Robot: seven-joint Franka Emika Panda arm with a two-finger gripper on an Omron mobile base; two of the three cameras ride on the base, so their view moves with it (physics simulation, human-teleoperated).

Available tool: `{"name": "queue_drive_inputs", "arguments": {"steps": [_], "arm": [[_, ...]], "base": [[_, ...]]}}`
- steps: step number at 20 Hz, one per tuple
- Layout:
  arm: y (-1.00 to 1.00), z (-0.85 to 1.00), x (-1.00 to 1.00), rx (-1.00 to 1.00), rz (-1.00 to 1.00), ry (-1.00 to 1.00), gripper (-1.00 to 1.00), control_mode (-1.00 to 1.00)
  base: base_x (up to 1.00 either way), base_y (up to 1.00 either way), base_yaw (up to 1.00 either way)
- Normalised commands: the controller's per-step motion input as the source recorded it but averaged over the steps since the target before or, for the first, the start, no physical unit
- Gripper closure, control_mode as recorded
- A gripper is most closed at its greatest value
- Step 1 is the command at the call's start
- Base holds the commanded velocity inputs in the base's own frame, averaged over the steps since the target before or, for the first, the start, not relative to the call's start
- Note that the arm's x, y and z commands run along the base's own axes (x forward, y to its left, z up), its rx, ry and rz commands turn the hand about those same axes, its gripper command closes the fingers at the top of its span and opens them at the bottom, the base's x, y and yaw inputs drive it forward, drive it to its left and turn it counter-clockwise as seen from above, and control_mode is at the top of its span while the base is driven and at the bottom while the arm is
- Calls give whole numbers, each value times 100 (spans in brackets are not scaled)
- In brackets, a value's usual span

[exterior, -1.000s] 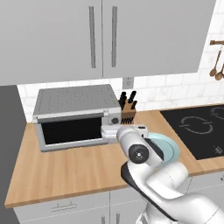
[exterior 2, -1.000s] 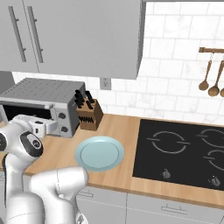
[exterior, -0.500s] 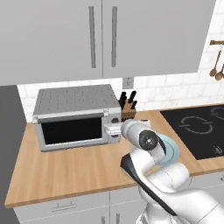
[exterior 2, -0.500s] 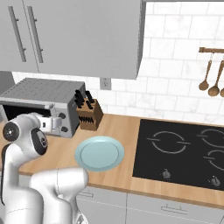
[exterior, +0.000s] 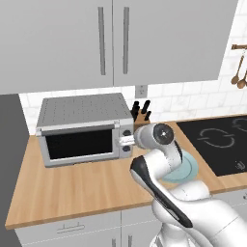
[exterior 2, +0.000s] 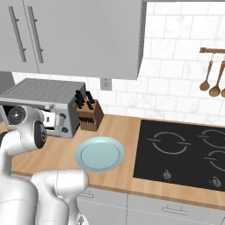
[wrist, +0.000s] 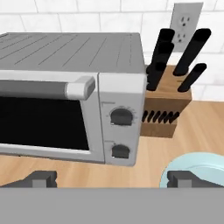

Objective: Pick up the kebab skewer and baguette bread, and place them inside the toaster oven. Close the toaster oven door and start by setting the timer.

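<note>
Arm bent at elbow, forearm raised, wrist turned so the hand points level and forward-left. Gripper [wrist: 112, 178] open, jaws spread wide apart, nothing between them. Fingertips [wrist: 41, 177] level with each other.

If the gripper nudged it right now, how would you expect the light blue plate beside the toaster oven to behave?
The plate looks shallow, smooth and bare, so it would likely slide across the wooden counter rather than tip. Its thin rim probably gives the open gripper little to grasp. If ceramic, it may chip against the knife block.
</note>
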Motion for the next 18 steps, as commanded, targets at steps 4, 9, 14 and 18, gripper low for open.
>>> {"name": "queue_drive_inputs", "arguments": {"steps": [4, 9, 14, 18], "arm": [[1, -11, 0, 0, 0, 19, -100, -100], [0, -35, 9, 0, 0, 4, -100, -100], [0, -40, 17, 0, 0, 0, -100, -100], [-2, -32, 19, 0, 0, 0, -100, -100]], "base": [[0, 0, 0], [0, 0, 0], [0, 0, 0], [0, 0, 0]]}}
